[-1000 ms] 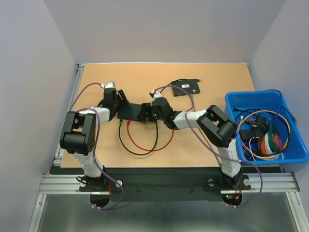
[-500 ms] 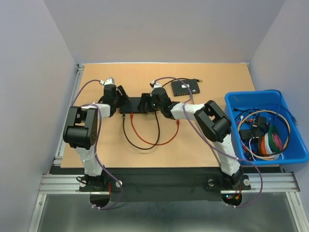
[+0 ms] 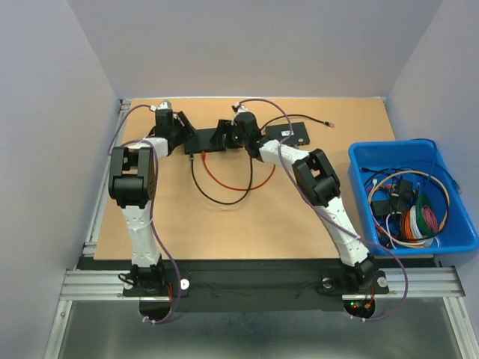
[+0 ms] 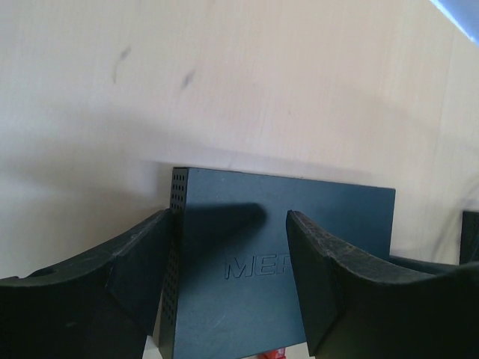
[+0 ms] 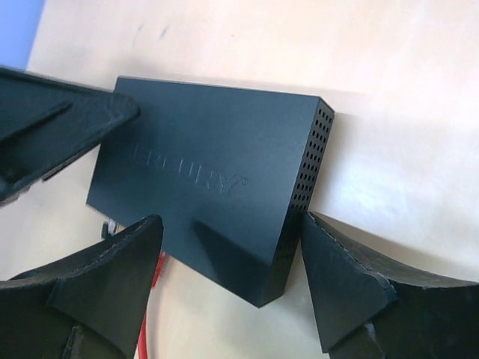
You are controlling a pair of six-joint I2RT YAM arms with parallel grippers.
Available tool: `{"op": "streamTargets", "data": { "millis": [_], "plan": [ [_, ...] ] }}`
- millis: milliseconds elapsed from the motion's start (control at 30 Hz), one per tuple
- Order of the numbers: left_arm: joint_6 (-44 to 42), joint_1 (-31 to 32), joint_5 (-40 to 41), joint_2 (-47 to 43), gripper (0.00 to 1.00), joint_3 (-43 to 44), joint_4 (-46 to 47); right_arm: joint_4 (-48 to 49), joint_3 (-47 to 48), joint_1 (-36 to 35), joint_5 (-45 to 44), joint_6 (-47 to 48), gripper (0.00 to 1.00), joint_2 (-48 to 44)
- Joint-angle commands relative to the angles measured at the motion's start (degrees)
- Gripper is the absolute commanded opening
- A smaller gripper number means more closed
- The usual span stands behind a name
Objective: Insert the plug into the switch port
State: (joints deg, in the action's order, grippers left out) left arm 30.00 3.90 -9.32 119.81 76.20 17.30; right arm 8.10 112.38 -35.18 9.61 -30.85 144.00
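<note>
Left fingers are spread open, straddling one short end of the switch. Right fingers are open too, astride the opposite end, and we see neither pair clamped on it. The switch lies flat on the bench, upper middle of the top view, between the two wrists. A red cable and a black cable loop out from its near edge toward frame centre. The plug is too small for us to make out, so we can't tell if it's seated. We judge the step as squaring up or bracing the switch, with insertion unconfirmed. Next move likely needs one pair of fingers to pin the body while the other takes a free cable end and lines it up with a port. Wrist views give us the perforated side walls and embossed lid lettering. Only the top view shows the cable loops, a second switch and the blue bin at right.
</note>
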Motion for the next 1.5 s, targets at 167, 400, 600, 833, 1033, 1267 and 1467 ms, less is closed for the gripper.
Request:
{"op": "streamTargets", "data": {
  "millis": [167, 400, 600, 833, 1033, 1267, 1467],
  "plan": [
    [-2.22, -2.93, -10.89, 8.42, 0.72, 17.21, -7.62, -0.98, 9.7, -4.02, 10.17, -5.54, 0.78, 6.37],
    [-3.28, -3.46, -11.16, 10.1, 0.72, 20.91, -8.69, -0.98, 13.3, -4.46, 10.6, -6.15, 0.79, 9.62],
    [-4.33, -6.71, -11.07, 7.81, 0.72, 20.65, -8.77, -1.07, 9.71, -4.46, 9.56, -3.87, 0.82, 7.27],
    [-5.48, -9.79, -10.28, 3.07, 0.73, 22.94, -10.44, -2.03, 4.96, -4.46, 6.14, 1.13, 0.9, -0.91],
    [-5.3, -11.11, -7.82, -5.35, 0.73, 20.13, -10.88, -4.23, -0.04, -4.46, 2.18, 4.66, 0.96, -8.55],
    [-5.04, -10.4, -4.13, -22.84, 0.74, 8.63, -10.61, -4.23, -13.48, -5.69, -5.55, 8.61, 1.0, -24.96],
    [-4.86, -7.17, -1.58, -39.96, 0.74, -8.33, -10.45, -4.14, -33.95, -6.66, -19.94, 8.97, 1.0, -46.56]
  ]
}}
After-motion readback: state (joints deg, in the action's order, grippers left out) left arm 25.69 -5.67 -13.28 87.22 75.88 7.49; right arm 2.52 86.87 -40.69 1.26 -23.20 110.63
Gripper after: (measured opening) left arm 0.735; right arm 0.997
